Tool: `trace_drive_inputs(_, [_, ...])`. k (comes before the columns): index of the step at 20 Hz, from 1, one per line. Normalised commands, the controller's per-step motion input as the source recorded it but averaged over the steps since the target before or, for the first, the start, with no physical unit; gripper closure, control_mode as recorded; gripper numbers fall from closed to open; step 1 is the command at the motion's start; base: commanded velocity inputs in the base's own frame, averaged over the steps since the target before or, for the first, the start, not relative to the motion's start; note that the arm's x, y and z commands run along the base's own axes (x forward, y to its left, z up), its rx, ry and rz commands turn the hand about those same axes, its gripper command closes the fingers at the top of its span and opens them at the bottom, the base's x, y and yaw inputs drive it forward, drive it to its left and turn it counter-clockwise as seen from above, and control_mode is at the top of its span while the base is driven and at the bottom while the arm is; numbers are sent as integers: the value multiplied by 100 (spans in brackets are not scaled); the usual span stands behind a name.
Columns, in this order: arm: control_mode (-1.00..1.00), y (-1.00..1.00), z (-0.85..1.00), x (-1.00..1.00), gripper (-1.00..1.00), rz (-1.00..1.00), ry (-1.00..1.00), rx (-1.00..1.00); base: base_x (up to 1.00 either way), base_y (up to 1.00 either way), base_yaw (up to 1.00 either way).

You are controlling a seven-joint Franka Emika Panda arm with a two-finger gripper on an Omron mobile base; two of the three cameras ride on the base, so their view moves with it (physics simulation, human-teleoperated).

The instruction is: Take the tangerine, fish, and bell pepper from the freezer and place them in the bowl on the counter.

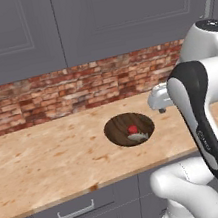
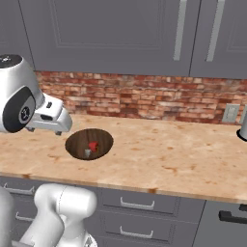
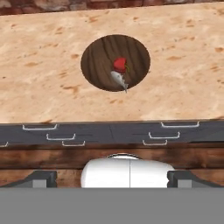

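The dark brown bowl (image 1: 117, 127) (image 2: 77, 142) (image 3: 98, 61) rests on the speckled counter (image 1: 48, 157) (image 2: 169, 154) (image 3: 43, 78). Inside it lie the red bell pepper (image 1: 133, 129) (image 2: 93, 145) (image 3: 120, 64) and, against it, the small grey fish (image 1: 138, 137) (image 2: 87, 153) (image 3: 118, 79). My gripper (image 3: 112, 179) is open and holds nothing; its dark fingertips (image 3: 41, 178) stand far apart. It hangs raised and drawn back from the bowl, over the counter's front edge. The white hand (image 1: 157, 100) (image 2: 50, 118) shows beside the bowl. The tangerine and the freezer are out of view.
Red brick wall (image 1: 53, 95) backs the counter, with grey upper cabinets (image 2: 120, 34) above. Grey drawers with handles (image 1: 76, 212) (image 3: 175, 125) run under the front edge. A wall outlet (image 2: 231, 113) and a dark object (image 2: 242, 128) sit far right.
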Motion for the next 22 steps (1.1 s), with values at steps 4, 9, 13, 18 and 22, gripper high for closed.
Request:
trace_drive_inputs(4, [-100, 0, 0, 0, -100, 0, -1, 0, 0, 0, 0])
trace_drive_inputs(9, [100, 0, 0, 0, -100, 0, 0, 0, -36, 3, 0])
trace_drive_inputs(13, [100, 0, 0, 0, -100, 0, 0, 0, -81, 61, 1])
trace_drive_inputs(18, [100, 0, 0, 0, -100, 0, 0, 0, -21, 100, 2])
trace_drive_inputs(22, [100, 0, 0, 0, -100, 0, 0, 0, -20, 100, 0])
